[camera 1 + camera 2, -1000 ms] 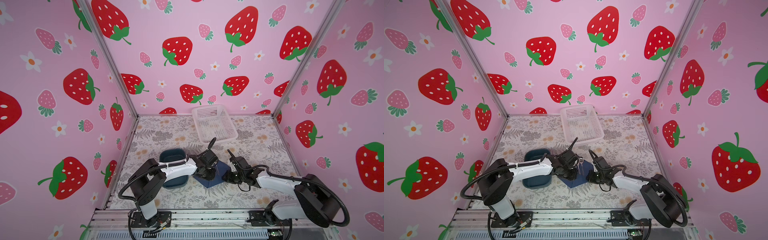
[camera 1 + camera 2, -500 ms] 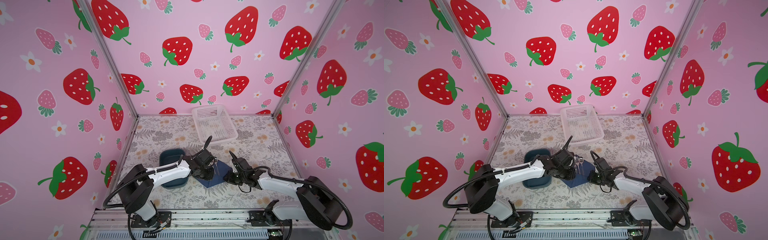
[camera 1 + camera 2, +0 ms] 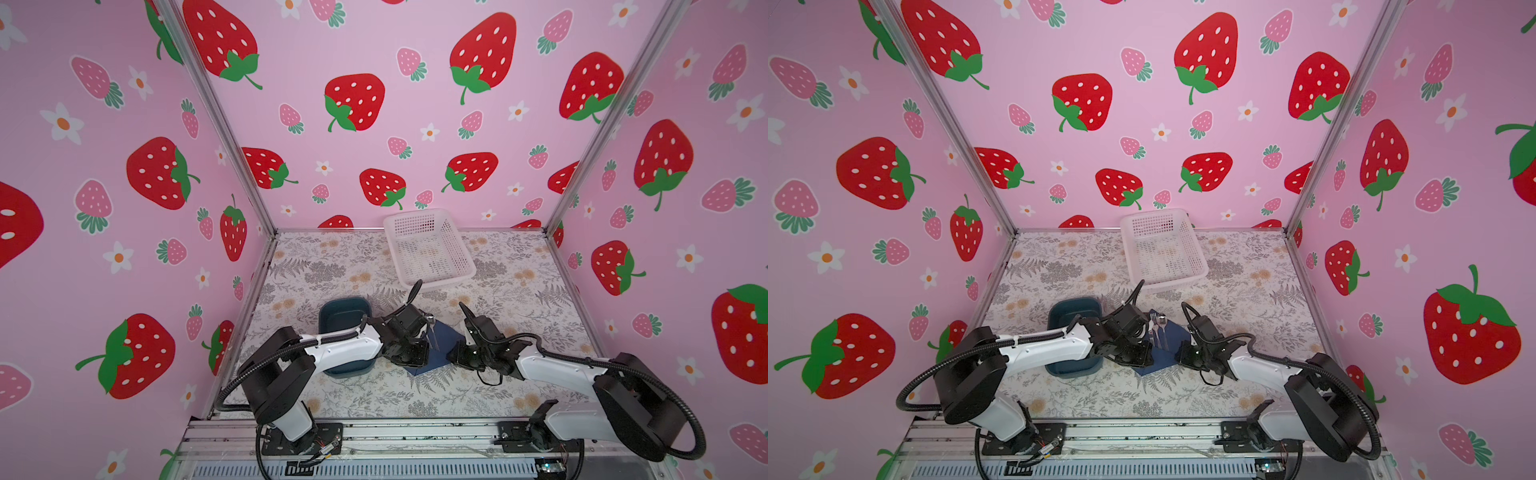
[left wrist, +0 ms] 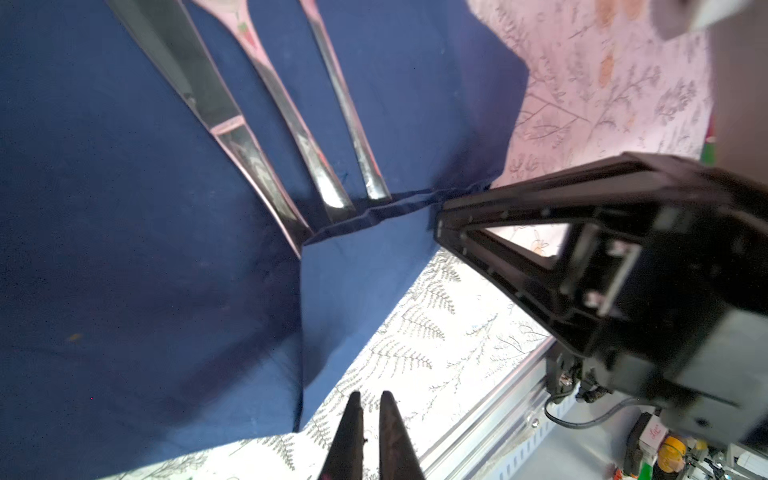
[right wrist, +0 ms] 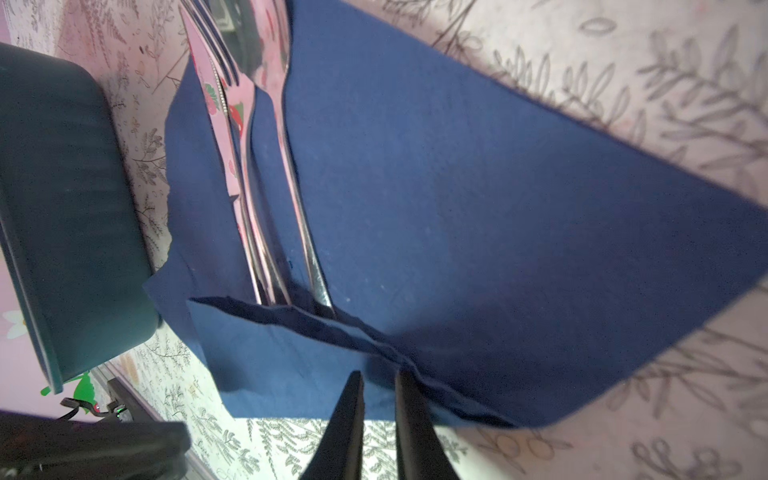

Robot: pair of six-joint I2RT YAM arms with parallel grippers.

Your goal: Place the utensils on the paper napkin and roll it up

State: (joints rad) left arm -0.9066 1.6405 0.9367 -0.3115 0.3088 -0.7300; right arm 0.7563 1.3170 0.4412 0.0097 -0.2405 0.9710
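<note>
The dark navy paper napkin (image 3: 444, 347) (image 3: 1170, 347) lies on the floral table between both arms. On it rest the utensils (image 3: 1158, 332) (image 4: 257, 137) (image 5: 257, 174), shiny and side by side. Its near corner is folded up over their handle ends. My right gripper (image 5: 379, 376) (image 4: 440, 220) is at the fold's edge, narrow jaws part open at the paper, which wrinkles toward its tips. My left gripper (image 4: 370, 399) (image 3: 417, 359) hovers beside the napkin's near corner over bare table. Its jaws are almost together, with nothing between them.
A teal tray (image 3: 345, 311) (image 5: 62, 208) sits just left of the napkin, under my left arm. A white perforated basket (image 3: 428, 249) (image 3: 1163, 249) stands at the back middle. Pink strawberry walls close in three sides, and a metal rail runs along the front.
My left arm has shifted a little and stretched out, and its jaws have narrowed. The right arm and the napkin have hardly moved.
</note>
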